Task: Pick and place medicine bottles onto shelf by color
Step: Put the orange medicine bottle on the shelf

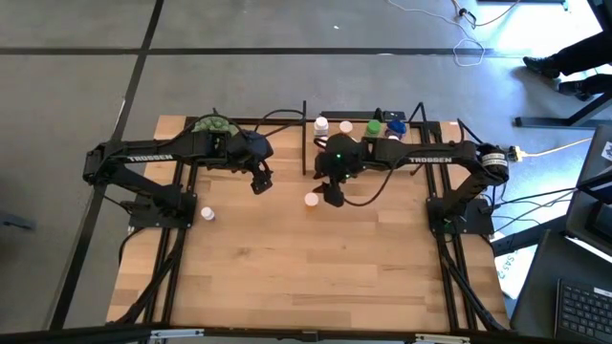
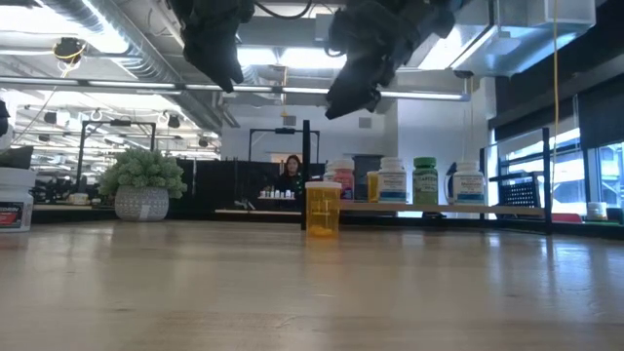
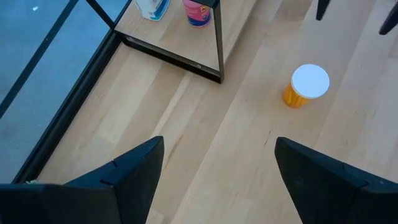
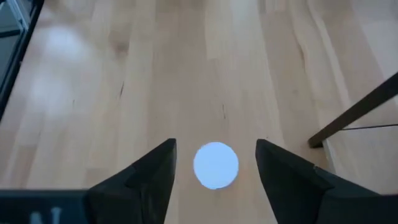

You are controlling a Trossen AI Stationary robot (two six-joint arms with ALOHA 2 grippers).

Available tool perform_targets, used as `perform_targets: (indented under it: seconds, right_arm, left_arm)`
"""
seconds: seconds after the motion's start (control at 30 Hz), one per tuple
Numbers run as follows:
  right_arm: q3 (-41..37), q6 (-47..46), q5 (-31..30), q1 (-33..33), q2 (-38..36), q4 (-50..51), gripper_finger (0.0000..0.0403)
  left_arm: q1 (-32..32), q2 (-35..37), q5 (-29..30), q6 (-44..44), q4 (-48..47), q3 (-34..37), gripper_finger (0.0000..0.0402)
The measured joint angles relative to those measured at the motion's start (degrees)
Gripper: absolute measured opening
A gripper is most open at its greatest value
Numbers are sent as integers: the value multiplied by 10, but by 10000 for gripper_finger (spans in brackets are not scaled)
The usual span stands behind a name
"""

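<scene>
An orange medicine bottle with a white cap [image 1: 311, 199] stands upright on the tabletop near the middle, also seen in the low view [image 2: 323, 209]. My right gripper [image 1: 332, 197] is open and points down well above it [image 2: 348, 102]; in the right wrist view the cap [image 4: 216, 165] shows between the two fingers. My left gripper [image 1: 260, 183] is open and empty, raised to the bottle's left; its wrist view shows the bottle [image 3: 306, 86] ahead. The shelf [image 1: 435, 162] stands at the far edge with several bottles on it: white [image 1: 321, 124], green [image 1: 374, 125] and blue [image 1: 395, 124].
A white bottle [image 1: 207, 214] stands on the table at the left, by the left arm's base. A green bushy plant [image 1: 211, 124] in a pot sits at the far left. Black frame rails run along both sides of the table. A person shows in the room behind [image 2: 292, 174].
</scene>
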State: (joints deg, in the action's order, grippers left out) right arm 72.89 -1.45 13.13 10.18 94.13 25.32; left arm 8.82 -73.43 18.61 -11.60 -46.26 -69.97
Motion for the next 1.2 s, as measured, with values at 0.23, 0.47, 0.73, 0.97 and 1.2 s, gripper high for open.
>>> perform_targets:
  seconds: [0.23, 0.47, 0.73, 0.97, 1.2]
  right_arm:
    - [6, -13, -2, -21, 0, -2, 220]
    - [6, -24, 1, -37, 0, -16, 220]
    - [6, -40, 30, -45, 0, -30, 221]
    - [5, 3, 10, -52, 0, -31, 271]
    - [5, -23, -60, -54, 0, -33, 326]
  left_arm:
    - [0, 0, 0, 0, 0, 0, 302]
    - [0, 0, 0, 0, 0, 0, 302]
    - [0, 0, 0, 0, 0, 0, 302]
    - [0, 0, 0, 0, 0, 0, 302]
    - [0, 0, 0, 0, 0, 0, 302]
